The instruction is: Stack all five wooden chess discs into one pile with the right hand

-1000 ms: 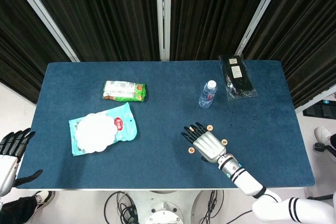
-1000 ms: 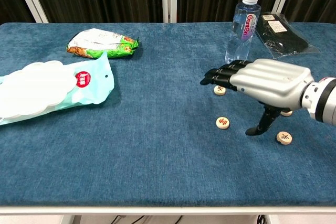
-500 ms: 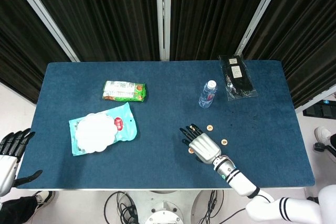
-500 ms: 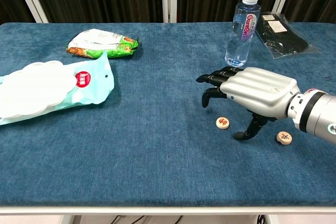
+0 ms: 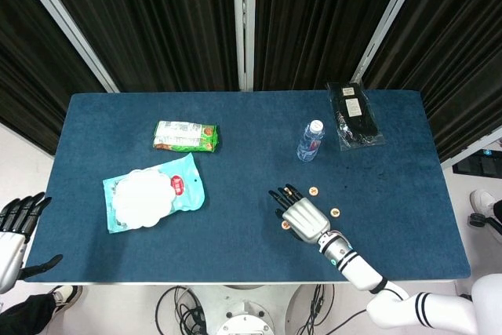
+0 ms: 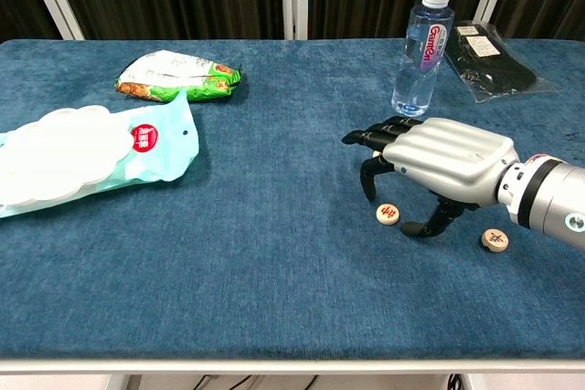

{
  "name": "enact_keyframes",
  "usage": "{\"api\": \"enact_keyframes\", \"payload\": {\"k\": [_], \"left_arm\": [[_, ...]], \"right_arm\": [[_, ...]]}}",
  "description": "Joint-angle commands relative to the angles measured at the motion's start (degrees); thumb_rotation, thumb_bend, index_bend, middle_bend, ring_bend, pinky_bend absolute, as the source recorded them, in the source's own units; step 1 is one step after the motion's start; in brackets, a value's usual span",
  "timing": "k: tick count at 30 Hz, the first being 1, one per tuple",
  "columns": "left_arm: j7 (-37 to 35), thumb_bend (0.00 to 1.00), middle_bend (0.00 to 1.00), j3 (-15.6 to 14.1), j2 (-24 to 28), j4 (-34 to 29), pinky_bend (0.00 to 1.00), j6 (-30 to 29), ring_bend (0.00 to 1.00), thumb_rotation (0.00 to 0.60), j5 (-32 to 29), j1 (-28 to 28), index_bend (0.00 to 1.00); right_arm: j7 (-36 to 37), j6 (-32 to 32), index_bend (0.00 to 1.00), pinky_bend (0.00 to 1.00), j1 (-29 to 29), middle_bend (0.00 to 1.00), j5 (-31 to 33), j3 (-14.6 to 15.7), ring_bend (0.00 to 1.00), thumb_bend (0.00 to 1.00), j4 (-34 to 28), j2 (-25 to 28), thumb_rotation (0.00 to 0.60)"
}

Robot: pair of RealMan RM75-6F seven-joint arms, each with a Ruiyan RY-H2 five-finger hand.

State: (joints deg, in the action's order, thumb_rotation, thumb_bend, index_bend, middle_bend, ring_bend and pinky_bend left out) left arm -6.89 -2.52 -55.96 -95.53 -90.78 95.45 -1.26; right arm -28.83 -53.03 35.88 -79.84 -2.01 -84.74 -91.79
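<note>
My right hand (image 6: 439,157) hovers low over the near right of the blue table (image 6: 228,253), palm down. Its fingers (image 6: 369,191) curl down on one side of a wooden disc (image 6: 388,214) and the thumb (image 6: 416,228) on the other, without touching it. A second disc (image 6: 494,239) lies to the right beside the wrist. In the head view the right hand (image 5: 302,216) has discs around it: one ahead (image 5: 313,191), one at its right (image 5: 335,212), one at its near-left edge (image 5: 285,226). Other discs are hidden under the hand. My left hand (image 5: 20,221) hangs off the table's left corner, fingers spread, holding nothing.
A water bottle (image 6: 422,47) stands just behind the right hand. A black packet (image 6: 494,57) lies at the far right. A green snack bag (image 6: 178,75) and a light-blue pouch of white pads (image 6: 87,152) lie on the left half.
My right hand has drawn back toward me and dropped lower; its fingers and thumb have curled down around the nearest disc. The discs and the left hand have not moved.
</note>
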Motion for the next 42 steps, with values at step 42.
{"api": "enact_keyframes", "payload": {"k": [42], "left_arm": [[0.6,0.0,0.01,0.0,0.0,-0.4,0.0,-0.3,0.0,0.6,0.5,0.1,0.07]], "right_arm": [[6.1,-9.1,0.53,0.0,-6.3,0.0,-7.5,7.7,0.0,0.3,-6.9,14.1,0.6]]}}
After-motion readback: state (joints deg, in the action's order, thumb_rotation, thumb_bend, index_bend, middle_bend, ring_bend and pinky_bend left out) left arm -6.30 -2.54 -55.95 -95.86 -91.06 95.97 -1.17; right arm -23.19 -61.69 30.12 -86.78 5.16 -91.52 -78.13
